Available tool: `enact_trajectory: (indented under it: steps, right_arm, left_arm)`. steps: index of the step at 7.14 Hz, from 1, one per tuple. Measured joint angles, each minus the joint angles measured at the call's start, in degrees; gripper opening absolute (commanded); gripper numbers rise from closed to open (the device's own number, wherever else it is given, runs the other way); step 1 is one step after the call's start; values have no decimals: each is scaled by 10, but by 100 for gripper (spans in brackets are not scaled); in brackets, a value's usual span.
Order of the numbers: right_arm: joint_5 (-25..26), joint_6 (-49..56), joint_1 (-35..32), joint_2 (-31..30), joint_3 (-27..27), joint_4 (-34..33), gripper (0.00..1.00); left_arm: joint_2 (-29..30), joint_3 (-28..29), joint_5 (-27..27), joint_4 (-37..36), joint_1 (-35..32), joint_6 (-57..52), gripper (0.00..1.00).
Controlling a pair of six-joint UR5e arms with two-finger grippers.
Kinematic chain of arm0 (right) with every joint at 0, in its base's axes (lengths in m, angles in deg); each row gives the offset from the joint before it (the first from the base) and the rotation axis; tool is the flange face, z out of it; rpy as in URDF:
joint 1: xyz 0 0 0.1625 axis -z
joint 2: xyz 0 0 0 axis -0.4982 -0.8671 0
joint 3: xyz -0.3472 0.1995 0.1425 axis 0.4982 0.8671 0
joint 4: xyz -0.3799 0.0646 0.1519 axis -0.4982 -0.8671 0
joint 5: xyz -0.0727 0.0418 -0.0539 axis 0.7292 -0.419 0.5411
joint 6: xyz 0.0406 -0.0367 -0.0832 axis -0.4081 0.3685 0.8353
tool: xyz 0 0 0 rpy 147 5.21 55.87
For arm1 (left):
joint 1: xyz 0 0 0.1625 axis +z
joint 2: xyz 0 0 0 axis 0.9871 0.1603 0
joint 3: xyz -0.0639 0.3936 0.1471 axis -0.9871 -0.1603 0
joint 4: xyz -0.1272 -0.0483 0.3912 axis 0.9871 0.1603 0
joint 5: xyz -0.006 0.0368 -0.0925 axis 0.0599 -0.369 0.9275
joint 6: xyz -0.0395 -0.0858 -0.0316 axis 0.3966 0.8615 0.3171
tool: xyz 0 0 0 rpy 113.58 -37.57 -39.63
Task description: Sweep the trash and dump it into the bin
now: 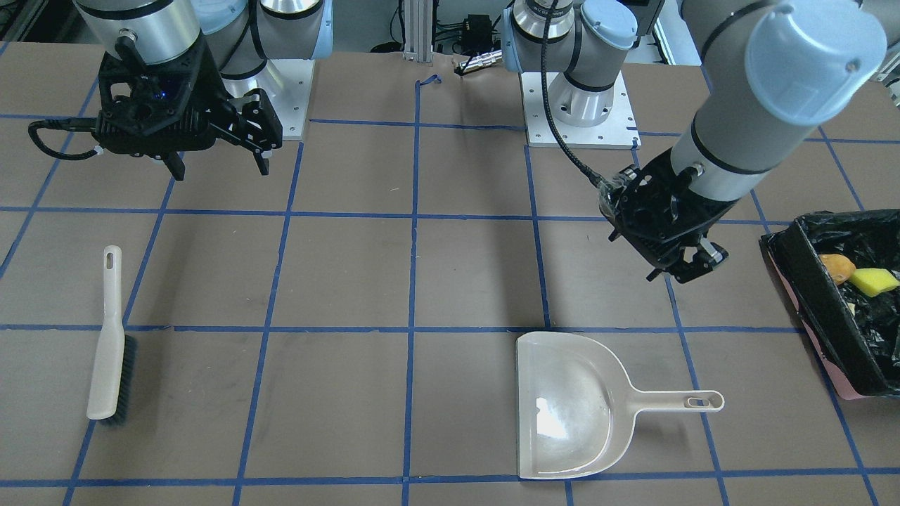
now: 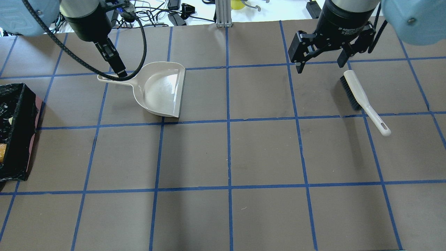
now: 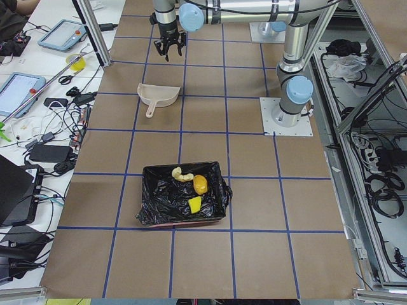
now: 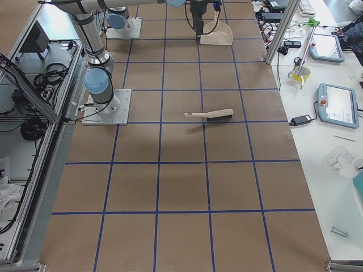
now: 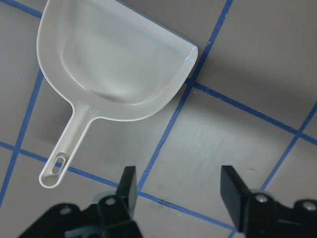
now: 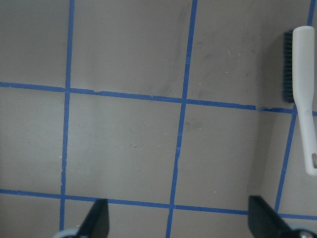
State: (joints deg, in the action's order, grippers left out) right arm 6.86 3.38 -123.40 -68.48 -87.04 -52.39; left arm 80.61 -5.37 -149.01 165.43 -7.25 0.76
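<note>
The trash lies inside the bin (image 1: 801,288): a brown lump (image 1: 837,267), a yellow sponge wedge (image 1: 874,281) and a pale peel scrap (image 3: 183,174). The bin is a pink box lined with a black bag, and it also shows in the overhead view (image 2: 21,115). The beige dustpan (image 1: 569,407) lies empty on the table. My left gripper (image 5: 181,191) is open and empty and hovers beside the dustpan's handle (image 5: 64,153); it also shows in the front view (image 1: 671,275). My right gripper (image 2: 318,67) is open and empty above the table, next to the brush (image 2: 362,96).
The brush (image 1: 109,337) lies flat with its bristles sideways; it also shows in the right wrist view (image 6: 302,74). Blue tape lines grid the brown table. Both arm bases (image 1: 580,112) stand at the robot's edge. Cables and tablets lie beyond the far edge (image 3: 60,35).
</note>
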Motion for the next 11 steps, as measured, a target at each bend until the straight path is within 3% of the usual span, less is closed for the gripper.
enact_trajectory:
  steps: [1, 5, 8, 11]
  right_arm:
    - [0, 0, 0, 0, 0, 0, 100]
    - [-1, 0, 0, 0, 0, 0, 100]
    - [-2, 0, 0, 0, 0, -1, 100]
    - [-3, -3, 0, 1, 0, -31, 100]
  left_arm:
    - [-27, -2, 3, 21, -7, 99, 88]
    - [-115, -42, 8, 39, -28, 336, 100]
    - [-148, -73, 19, 34, -29, 363, 100]
    - [-136, -82, 25, 5, -27, 367, 100]
